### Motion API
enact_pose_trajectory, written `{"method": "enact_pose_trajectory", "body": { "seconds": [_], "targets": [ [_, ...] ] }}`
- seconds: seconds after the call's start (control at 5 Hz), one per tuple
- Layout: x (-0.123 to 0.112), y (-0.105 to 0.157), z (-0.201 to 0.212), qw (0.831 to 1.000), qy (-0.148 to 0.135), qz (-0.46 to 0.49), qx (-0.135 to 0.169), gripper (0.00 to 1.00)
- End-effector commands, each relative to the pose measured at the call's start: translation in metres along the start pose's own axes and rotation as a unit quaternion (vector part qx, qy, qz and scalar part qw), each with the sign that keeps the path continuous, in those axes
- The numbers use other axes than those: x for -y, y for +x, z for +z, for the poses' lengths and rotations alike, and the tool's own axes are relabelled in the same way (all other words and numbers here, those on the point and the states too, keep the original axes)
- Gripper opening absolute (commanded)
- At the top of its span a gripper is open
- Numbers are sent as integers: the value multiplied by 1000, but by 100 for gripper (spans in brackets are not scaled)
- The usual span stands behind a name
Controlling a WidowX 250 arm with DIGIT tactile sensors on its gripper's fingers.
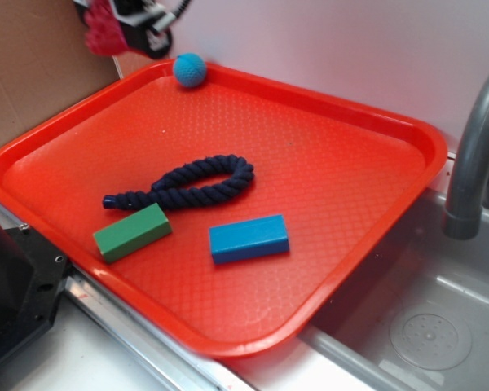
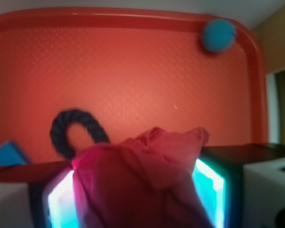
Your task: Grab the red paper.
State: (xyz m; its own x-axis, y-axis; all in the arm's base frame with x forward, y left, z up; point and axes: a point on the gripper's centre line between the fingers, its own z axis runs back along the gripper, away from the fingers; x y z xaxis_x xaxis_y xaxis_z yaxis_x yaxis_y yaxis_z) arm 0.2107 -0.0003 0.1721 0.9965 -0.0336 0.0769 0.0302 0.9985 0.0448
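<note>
The robot's fingers [image 2: 137, 199] are squeezed on the red paper [image 2: 142, 175]. From the wrist camera the wrinkly paper fills the gap between the two glowing pads [image 2: 211, 190], one on each side. From the far camera the paper [image 1: 106, 34] is up in the air, at the top left, above the back corner of the orange-red tray [image 1: 326, 269]. It touches nothing but the fingers.

Down on the tray, a blue ball [image 1: 190, 70] sits by the back rim. A dark blue rope [image 1: 191, 183] lies looped in the middle. Near the front are a green block [image 1: 132, 232] and a blue block [image 1: 248, 239], a little apart. A grey tap [image 1: 473, 155] stands over the sink [image 1: 440, 326] on the right.
</note>
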Motion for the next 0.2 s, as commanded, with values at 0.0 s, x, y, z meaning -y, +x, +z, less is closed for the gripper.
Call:
{"method": "enact_pose_trajectory", "body": {
  "seconds": [0.0],
  "targets": [
    [-1, 3, 60, 1000, 17, -15, -10, 0]
  ]
}}
